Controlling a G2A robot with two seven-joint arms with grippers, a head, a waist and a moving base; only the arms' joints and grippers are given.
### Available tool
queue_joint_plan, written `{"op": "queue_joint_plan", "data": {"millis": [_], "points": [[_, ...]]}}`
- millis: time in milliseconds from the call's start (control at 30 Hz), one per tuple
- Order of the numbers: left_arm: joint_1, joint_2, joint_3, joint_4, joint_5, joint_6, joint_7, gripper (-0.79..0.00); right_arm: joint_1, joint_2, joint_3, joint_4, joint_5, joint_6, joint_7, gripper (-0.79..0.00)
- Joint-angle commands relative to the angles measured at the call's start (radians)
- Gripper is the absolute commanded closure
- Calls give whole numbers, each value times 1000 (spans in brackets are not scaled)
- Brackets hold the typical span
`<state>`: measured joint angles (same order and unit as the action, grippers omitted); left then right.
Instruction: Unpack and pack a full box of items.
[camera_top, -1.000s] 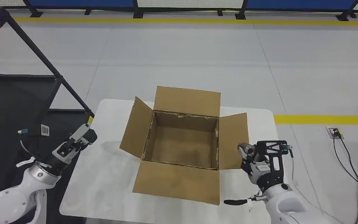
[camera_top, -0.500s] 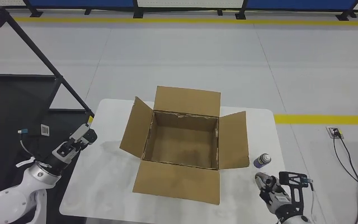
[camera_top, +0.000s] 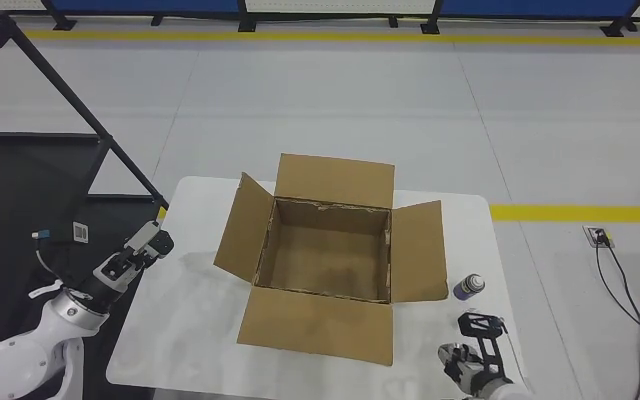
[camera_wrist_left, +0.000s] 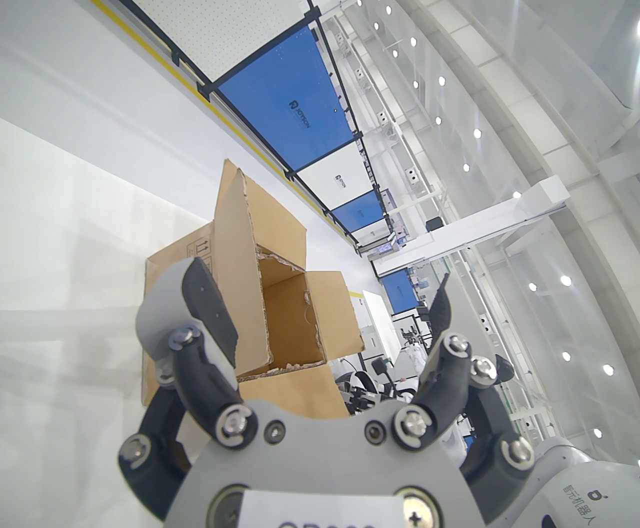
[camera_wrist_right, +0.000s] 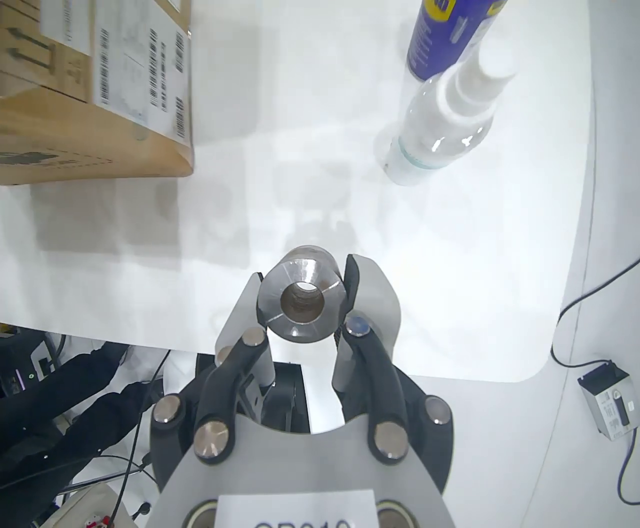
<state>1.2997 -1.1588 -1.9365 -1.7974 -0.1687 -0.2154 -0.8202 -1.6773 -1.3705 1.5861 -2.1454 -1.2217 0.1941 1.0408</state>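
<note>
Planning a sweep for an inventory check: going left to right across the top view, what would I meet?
The left gripper with open jaws → open brown cardboard box → small blue can → grey floor socket beyond the table.

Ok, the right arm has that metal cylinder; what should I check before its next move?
1. Grasp: fingers of the right gripper pinch the metal cylinder from both sides: ok.
2. Cylinder's height above the table: cannot tell.
3. Cardboard box: all four flaps open, floor bare: ok.
4. Spray bottle and blue can stand upright beside the box, apart from the right gripper: ok.
5. Left gripper: open, empty, at the table's edge, apart from the box: ok.
</note>
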Motion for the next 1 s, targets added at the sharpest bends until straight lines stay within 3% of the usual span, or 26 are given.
{"op": "queue_joint_plan", "data": {"millis": [0, 167, 500, 567, 667, 967], "points": [[0, 0, 0, 0, 0, 0, 0, -785, 38, 0, -10, 56, 1, 13, 0, 0], [0, 0, 0, 0, 0, 0, 0, -785, 98, 1, -20, 158, -38, 57, -20, 0], [0, 0, 0, 0, 0, 0, 0, -785, 133, -1, -60, 207, -84, 112, -35, -6], [0, 0, 0, 0, 0, 0, 0, -785, 138, -1, -59, 213, -81, 114, -34, -188], [0, 0, 0, 0, 0, 0, 0, -785, 145, -1, -57, 225, -73, 112, -31, -289], [0, 0, 0, 0, 0, 0, 0, -785, 161, 2, -55, 237, -60, 103, -16, -342]]}}
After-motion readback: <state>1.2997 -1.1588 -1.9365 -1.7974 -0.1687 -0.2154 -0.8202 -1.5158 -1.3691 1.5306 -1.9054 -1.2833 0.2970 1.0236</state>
